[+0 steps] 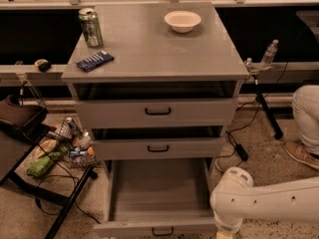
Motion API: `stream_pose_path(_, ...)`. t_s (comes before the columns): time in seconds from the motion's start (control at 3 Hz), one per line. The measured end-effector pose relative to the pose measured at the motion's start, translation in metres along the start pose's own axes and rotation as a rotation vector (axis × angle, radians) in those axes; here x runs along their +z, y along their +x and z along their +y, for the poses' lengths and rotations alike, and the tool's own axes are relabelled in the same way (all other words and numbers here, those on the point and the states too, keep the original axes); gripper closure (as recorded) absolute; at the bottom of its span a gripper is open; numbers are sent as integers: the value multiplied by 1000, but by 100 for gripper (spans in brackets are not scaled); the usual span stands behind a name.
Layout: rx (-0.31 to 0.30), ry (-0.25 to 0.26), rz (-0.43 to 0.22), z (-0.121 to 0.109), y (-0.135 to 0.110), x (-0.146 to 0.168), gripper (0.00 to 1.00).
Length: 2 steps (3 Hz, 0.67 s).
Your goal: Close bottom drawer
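The bottom drawer (158, 193) of the grey cabinet (154, 54) is pulled far out and looks empty inside. Its front panel with a small black bar handle (162, 231) lies at the bottom edge of the view. The middle drawer (157, 148) and the top drawer (157, 112) stand slightly ajar. My white arm (264, 200) reaches in from the lower right, with its wrist beside the drawer's right front corner. The gripper hangs at the bottom edge of the view and is only just visible.
On the cabinet top are a green can (90, 27), a dark blue packet (94, 60) and a white bowl (182, 21). A wire basket of snacks (65, 143) and a black stand stand to the left. A person's leg and shoe (305, 128) and cables are at the right.
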<state>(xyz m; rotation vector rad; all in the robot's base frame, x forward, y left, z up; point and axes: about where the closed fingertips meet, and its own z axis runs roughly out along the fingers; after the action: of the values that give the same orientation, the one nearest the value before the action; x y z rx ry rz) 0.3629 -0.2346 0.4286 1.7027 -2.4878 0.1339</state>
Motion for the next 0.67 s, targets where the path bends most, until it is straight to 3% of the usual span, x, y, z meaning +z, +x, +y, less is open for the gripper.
stream_pose_path(0.33,71,-21,-62,11,-7,74,0)
stream_pose_path(0.67,67,4,-142,-7,-17,155,3)
